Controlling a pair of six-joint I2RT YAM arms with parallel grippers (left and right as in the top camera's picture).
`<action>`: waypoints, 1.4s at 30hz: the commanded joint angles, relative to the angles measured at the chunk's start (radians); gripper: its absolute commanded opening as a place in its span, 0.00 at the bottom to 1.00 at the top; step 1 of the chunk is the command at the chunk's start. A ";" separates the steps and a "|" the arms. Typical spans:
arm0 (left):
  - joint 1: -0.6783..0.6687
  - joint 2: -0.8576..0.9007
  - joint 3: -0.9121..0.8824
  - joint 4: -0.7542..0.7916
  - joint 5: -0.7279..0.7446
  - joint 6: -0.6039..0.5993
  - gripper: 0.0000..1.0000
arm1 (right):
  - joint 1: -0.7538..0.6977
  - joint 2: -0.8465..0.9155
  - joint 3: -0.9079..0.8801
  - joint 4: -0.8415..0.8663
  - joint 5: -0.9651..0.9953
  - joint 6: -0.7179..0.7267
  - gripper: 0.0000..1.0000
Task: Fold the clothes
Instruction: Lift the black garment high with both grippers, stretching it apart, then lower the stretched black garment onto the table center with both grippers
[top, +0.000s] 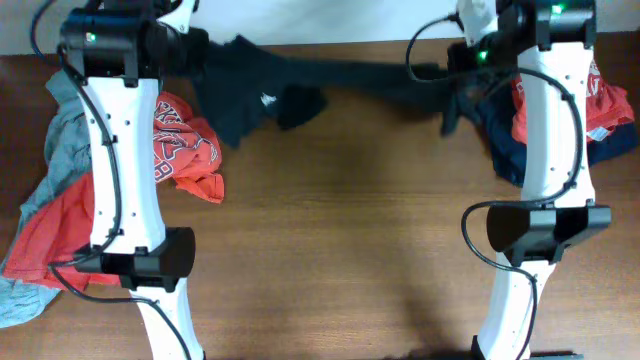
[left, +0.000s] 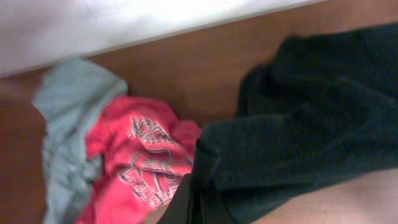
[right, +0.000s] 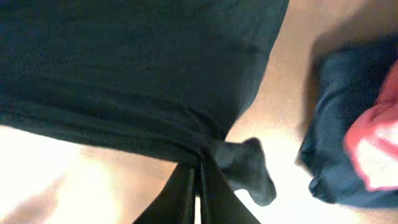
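Note:
A black T-shirt (top: 300, 80) with a small white logo hangs stretched along the table's far edge between both arms. My left gripper (top: 185, 50) is shut on its left end, and in the left wrist view the dark fingers (left: 186, 202) pinch the black cloth (left: 311, 124). My right gripper (top: 452, 68) is shut on the right end; the right wrist view has its fingers (right: 186, 193) closed on a bunched fold of the black shirt (right: 124, 74). A red-orange shirt (top: 180, 150) with white lettering and a grey one (top: 65, 140) lie at the left.
A navy shirt (top: 500, 135) with another red-orange shirt (top: 600, 100) on it lies heaped at the right, also seen in the right wrist view as navy cloth (right: 342, 143). Bare brown table (top: 340, 220) fills the middle. The arm bases stand near the front edge.

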 joint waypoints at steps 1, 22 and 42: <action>0.013 0.014 -0.023 -0.039 0.000 -0.072 0.00 | -0.018 -0.007 -0.025 -0.033 -0.012 0.017 0.04; -0.022 0.014 -0.450 -0.105 0.054 -0.101 0.00 | -0.020 -0.060 -0.445 -0.033 -0.052 0.003 0.04; -0.135 -0.169 -0.459 -0.105 -0.071 -0.222 0.01 | -0.019 -0.327 -0.544 -0.033 0.031 0.075 0.04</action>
